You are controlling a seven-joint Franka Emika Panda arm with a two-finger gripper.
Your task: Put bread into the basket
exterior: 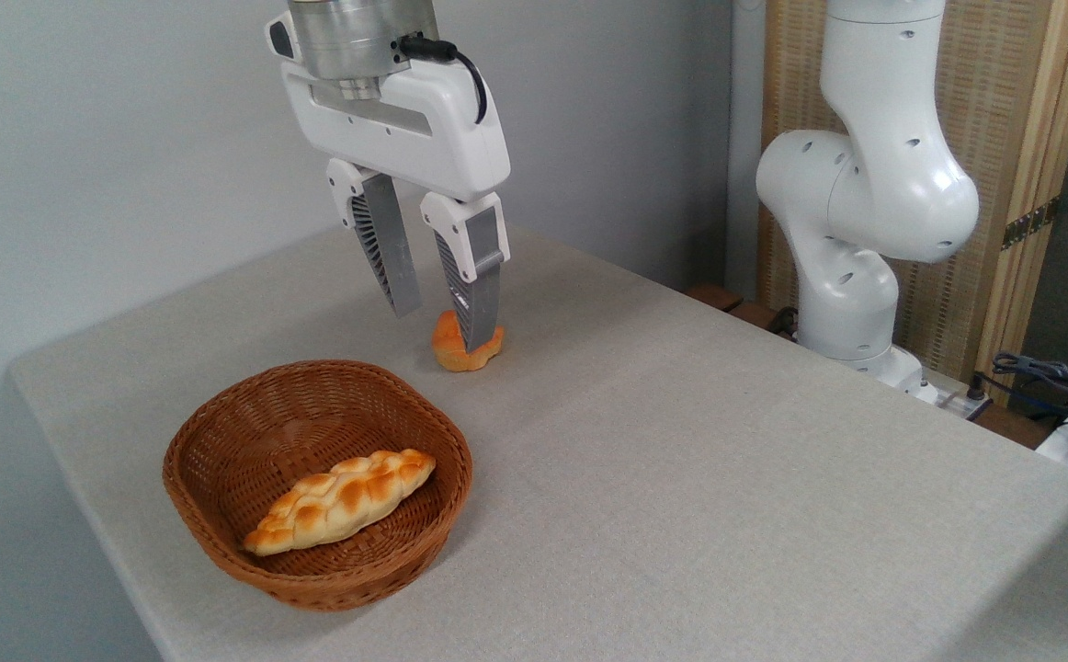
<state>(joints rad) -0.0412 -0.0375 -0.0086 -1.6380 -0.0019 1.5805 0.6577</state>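
The bread point(457, 350), a small orange-golden bun, lies on the table beyond the basket. My gripper point(443, 324) hangs open above the table, fingers pointing down. The right finger point(480, 303) stands in front of the bun and hides part of it; the left finger ends to the bun's left. Whether a finger touches the bun I cannot tell. The basket point(221, 418), oval brown wicker, sits at the near left of the table.
A long braided golden loaf point(341, 500) lies inside the basket. The robot's white base point(851, 230) rises at the table's far right, with cables point(1049, 377) beside it. The grey table point(681, 460) ends at edges on the left and right.
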